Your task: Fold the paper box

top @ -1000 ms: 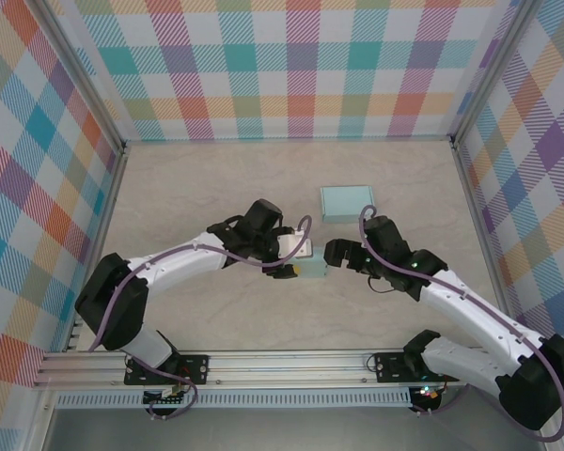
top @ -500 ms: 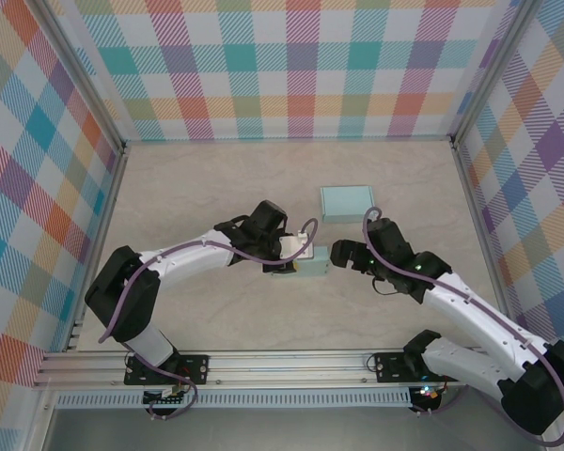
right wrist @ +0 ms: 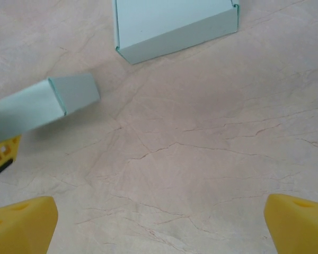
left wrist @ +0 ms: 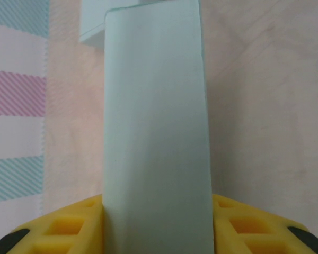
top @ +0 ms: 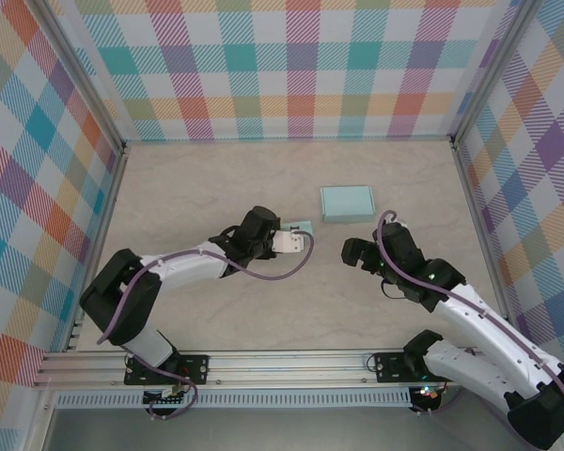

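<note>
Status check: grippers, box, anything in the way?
Left gripper shut on small pale-teal paper box. Right gripper open, apart from it. Flat pale-teal folded box lies behind, clear of both.

High rear overhead, downward; close wrist views (paper box (right wrist: 26,108) in both)

Left arm (top: 183,263) and right arm (top: 475,319): rounded white link shells joined by black joint housings, each mounted on a black base plate (top: 164,368). A purple cable (top: 304,256) runs in loose loops along each arm. Left fingers (left wrist: 69,227) and right fingers (right wrist: 21,225): moulded yellow plastic; the left show square recessed pockets and black edging.
</note>
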